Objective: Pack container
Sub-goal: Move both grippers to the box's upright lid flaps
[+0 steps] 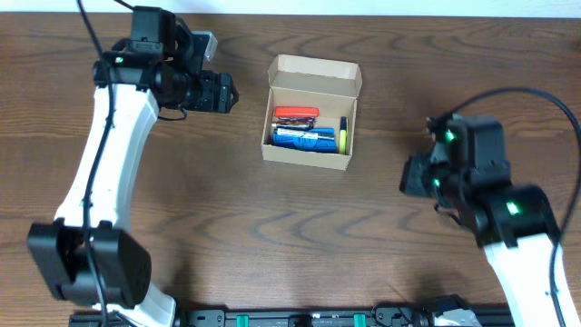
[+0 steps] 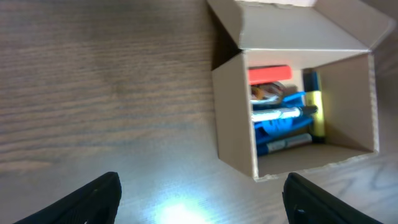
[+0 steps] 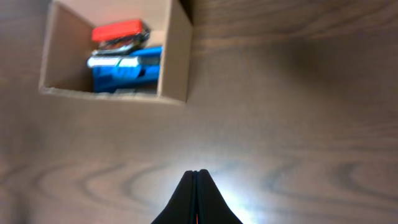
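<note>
The container [image 1: 309, 156], a small tan cardboard box with its flap lid standing open at the back, sits in the middle of the table. Inside lie red, blue and yellow pens [image 1: 304, 136]. The left wrist view shows the box [image 2: 236, 112] ahead and to the right, pens [image 2: 283, 121] visible within. My left gripper [image 1: 227, 93] hovers left of the box, open, nothing between its fingers [image 2: 93, 202]. My right gripper [image 1: 410, 177] is right of the box, shut and empty [image 3: 197, 180]. In the right wrist view the box [image 3: 174, 56] lies at upper left.
Dark wood-grain table [image 1: 290, 245] all around the box. A black rail [image 1: 300, 318] runs along the front edge. Cables hang over both arms.
</note>
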